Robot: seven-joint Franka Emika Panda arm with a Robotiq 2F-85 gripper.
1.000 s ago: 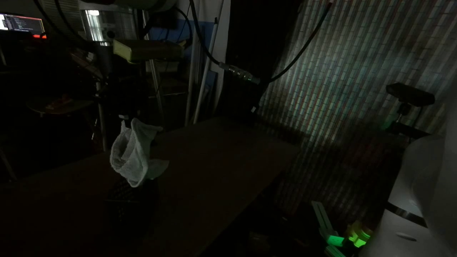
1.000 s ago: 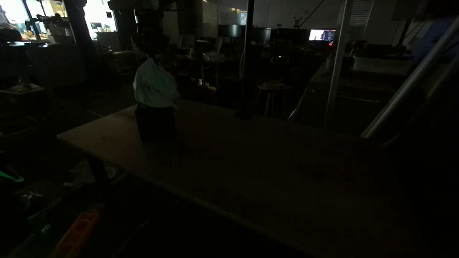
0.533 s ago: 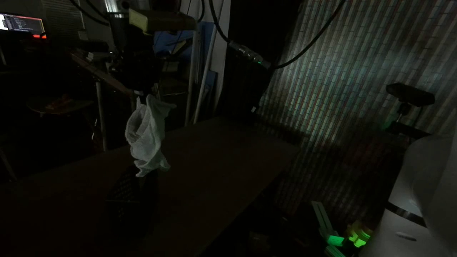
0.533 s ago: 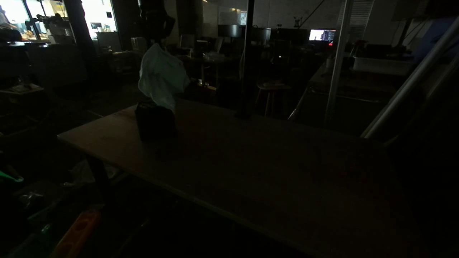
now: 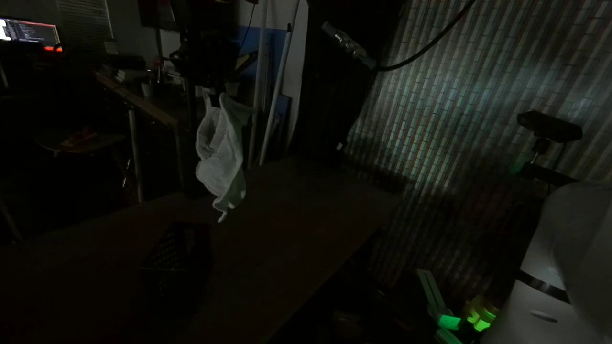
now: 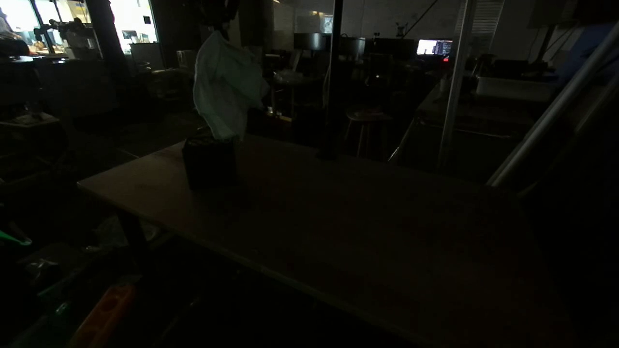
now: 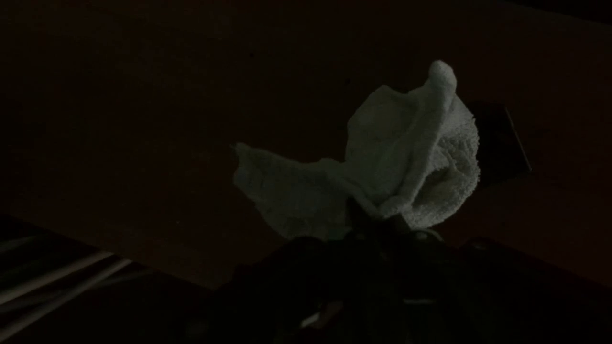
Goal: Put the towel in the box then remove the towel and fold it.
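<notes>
1. Wrist view: the gripper [image 7: 377, 220] pinches the towel [image 7: 382, 143] between its fingertips.
2. There, the towel hides part of the box [image 7: 499, 143].
3. In an exterior view, the towel [image 5: 224, 153] hangs clear of the box [image 5: 168, 253], whose latticed wall shows.

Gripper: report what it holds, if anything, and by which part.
The gripper holds the pale towel by a gathered bit at its top, most of it hanging below; whether that bit is a corner, edge or middle cannot be told.
</notes>
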